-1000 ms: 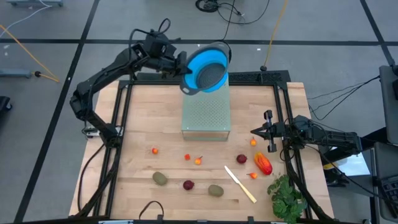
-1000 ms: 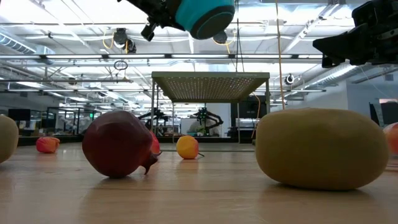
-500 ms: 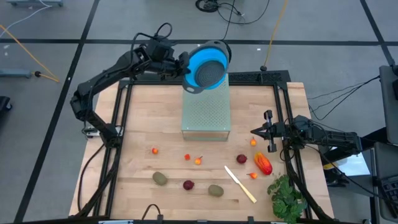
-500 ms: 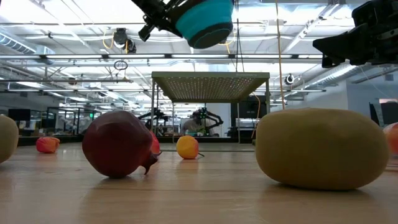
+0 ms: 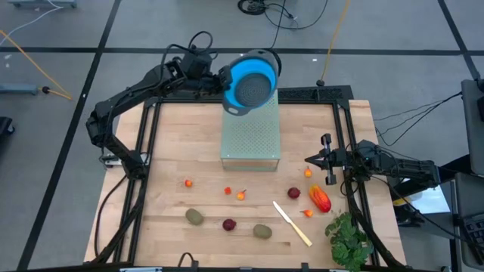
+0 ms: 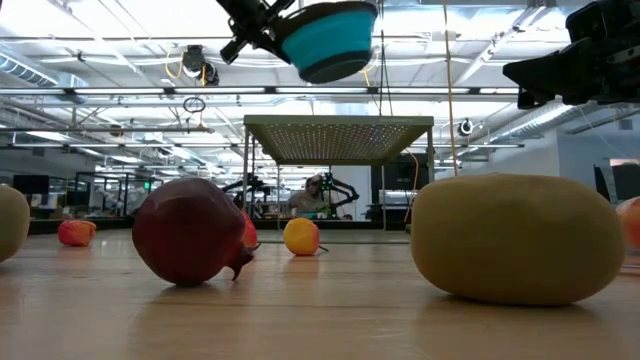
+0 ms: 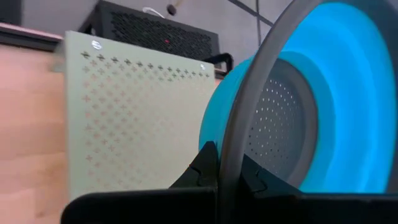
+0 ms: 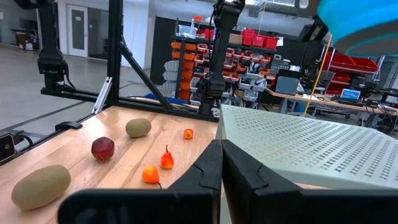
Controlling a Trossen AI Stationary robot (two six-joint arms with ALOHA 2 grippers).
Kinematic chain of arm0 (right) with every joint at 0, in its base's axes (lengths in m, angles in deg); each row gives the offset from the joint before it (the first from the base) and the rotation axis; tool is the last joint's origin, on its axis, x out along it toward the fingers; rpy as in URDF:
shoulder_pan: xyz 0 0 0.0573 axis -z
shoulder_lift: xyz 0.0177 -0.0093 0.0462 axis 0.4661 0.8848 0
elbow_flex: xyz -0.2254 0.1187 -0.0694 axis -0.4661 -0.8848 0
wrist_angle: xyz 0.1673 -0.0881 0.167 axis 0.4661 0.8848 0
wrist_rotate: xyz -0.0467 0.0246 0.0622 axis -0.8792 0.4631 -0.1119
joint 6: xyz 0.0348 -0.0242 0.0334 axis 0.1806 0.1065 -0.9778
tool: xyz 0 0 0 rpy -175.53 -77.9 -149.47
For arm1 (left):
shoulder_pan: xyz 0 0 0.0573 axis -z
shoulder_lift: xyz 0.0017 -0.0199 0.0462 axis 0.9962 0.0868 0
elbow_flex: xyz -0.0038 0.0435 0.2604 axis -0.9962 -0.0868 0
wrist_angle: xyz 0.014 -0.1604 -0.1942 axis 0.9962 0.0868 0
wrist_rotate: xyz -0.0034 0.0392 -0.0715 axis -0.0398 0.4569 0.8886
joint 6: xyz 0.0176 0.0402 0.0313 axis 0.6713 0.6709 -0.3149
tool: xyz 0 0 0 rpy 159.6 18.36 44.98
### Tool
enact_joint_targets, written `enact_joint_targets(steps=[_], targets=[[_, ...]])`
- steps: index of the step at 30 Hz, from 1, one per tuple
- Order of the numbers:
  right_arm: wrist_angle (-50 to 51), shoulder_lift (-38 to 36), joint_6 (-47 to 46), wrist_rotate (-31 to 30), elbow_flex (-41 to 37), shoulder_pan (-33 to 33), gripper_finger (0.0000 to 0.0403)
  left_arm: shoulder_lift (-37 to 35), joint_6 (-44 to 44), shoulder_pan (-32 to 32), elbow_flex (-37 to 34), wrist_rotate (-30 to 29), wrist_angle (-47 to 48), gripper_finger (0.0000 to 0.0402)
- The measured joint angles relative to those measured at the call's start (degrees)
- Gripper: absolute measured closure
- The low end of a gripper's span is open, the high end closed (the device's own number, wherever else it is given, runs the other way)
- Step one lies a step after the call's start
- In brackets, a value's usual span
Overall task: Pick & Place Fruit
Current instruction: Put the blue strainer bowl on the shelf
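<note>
Blue colander point(image 7: 323, 99) cut off at frame edge; distant person point(image 6: 313, 190) too small to make out.

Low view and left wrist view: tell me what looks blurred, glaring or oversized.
Low view: the kiwi-like oval and dark red ball loom huge and soft by the lens; ceiling lights glare behind the blue colander. Left wrist view: the colander's rim fills the frame, its blue glowing; the perforated green stand is slightly soft.

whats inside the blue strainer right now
Nothing shows inside the blue strainer: the high view sees only its perforated grey bottom. The left gripper holds it by the rim above the pale green stand.
</note>
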Motion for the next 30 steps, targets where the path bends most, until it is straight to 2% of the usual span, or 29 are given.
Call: enact_joint_targets(steps=[14,23,30], targets=[[-0.01,-0.01,-0.01,0.0,0.0,0.0,0.0403,1.62,-0.72,1.22,0.0,-7.22,0.09,0.0402],[0.05,-0.01,-0.01,0.0,0.01,0.0,0.0403,6.51,-1.96,3.42,-0.04,-7.74,-5.81,0.0401],[0.17,0.01,-0.01,0.0,0.0,0.0,0.0403,8.37,-3.25,3.87,-0.04,-8.0,-5.19,0.0401]])
